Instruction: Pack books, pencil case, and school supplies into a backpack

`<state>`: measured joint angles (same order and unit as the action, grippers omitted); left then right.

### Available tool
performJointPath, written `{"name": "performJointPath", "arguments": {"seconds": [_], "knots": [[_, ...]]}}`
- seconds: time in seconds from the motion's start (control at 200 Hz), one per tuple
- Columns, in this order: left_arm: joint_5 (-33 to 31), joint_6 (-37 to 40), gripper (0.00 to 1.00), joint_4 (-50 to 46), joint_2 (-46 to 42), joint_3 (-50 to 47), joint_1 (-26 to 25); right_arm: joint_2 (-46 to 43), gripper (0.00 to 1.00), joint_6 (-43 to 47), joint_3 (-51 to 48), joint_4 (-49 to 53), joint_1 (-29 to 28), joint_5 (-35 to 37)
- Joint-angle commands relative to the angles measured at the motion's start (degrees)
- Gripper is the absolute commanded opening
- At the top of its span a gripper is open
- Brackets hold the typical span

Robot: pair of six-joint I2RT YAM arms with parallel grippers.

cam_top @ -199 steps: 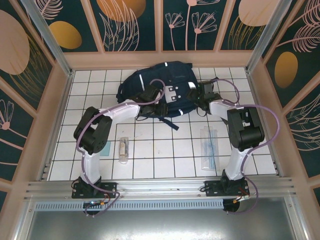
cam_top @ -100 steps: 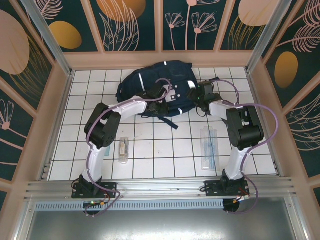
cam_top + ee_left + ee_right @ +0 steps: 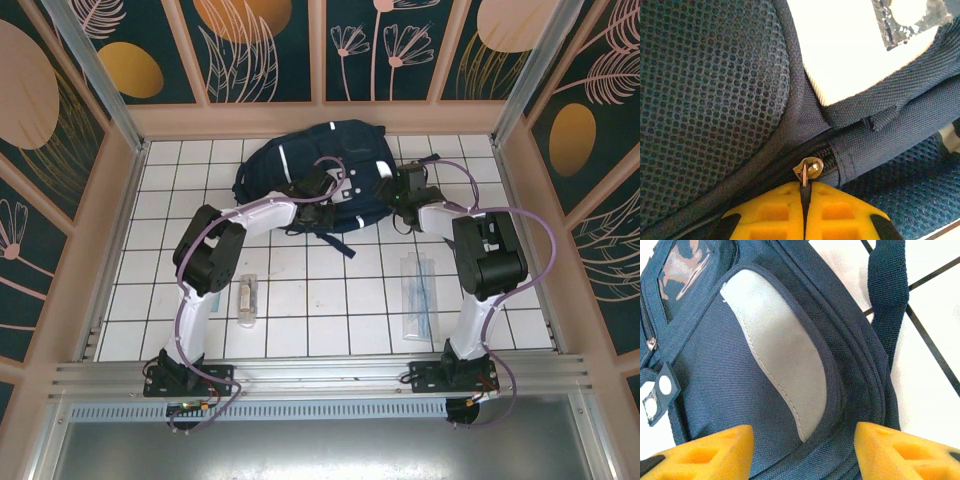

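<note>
Two arms, one bag: the large navy-blue fabric backpack [image 3: 330, 160] lies at the far middle of the white tiled table [image 3: 300, 320], and I reach it from both sides. My left gripper [image 3: 804, 187] sits at the bag's near left flank. Its yellow fingers [image 3: 770, 215] are clenched flat together, with the small silver metal zipper pull [image 3: 808, 167] pinched at their tips. The pull rests on a seam where dark honeycomb mesh padding [image 3: 710, 100] meets woven navy cloth.

My right gripper [image 3: 801, 432] is at the bag's right side with its two yellow fingers spread wide. Between them lies a pocket edge bearing a curved grey-white patch [image 3: 785, 360]. I cannot tell whether the pads touch the cloth. A dark webbing strap [image 3: 885, 290] trails over the tiles past that pocket.

Two supplies lie on the near tiles, well apart from the backpack. The long clear flat plastic sleeve [image 3: 418, 297] with bluish contents is just beside my right arm, on its inner side. The small clear tube-like packet [image 3: 247, 298] is just beside my left arm.
</note>
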<state>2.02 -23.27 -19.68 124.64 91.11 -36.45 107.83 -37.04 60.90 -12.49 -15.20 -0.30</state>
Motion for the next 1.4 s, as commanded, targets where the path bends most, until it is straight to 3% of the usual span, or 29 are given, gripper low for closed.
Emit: {"name": "performJointPath", "arguments": {"seconds": [0.0,0.26,0.605,0.941,1.136,1.306,1.396], "knots": [[-2.72,2.19,0.0,-4.57,-2.02,-2.93,1.41,2.03,0.56,-1.09,-1.54,6.39,-0.03,2.83],[-2.37,3.95,0.0,-5.52,-7.59,-11.13,6.18,2.8,0.55,-0.86,0.33,8.04,0.66,4.8],[-2.23,6.32,0.0,-5.49,-9.31,-11.67,7.48,3.47,0.54,0.62,3.31,9.34,0.66,4.45],[9.84,-2.73,0.0,3.8,-14.55,-14.0,7.53,1.59,0.51,1.24,3.51,9.69,-0.22,2.14],[3.09,1.16,0.0,-0.35,-12.93,-12.33,8.12,1.78,0.52,3.2,3.9,11.37,0.37,5.04],[-6.92,4.77,0.0,-6.13,-13.03,-13.68,9.2,3.2,0.52,5.85,6.06,12.61,3.45,7.15],[-5.14,5.16,0.0,-5.82,-14.75,-15.65,9.38,4.49,0.52,6.75,8.39,13.36,5.03,6.19]]}}
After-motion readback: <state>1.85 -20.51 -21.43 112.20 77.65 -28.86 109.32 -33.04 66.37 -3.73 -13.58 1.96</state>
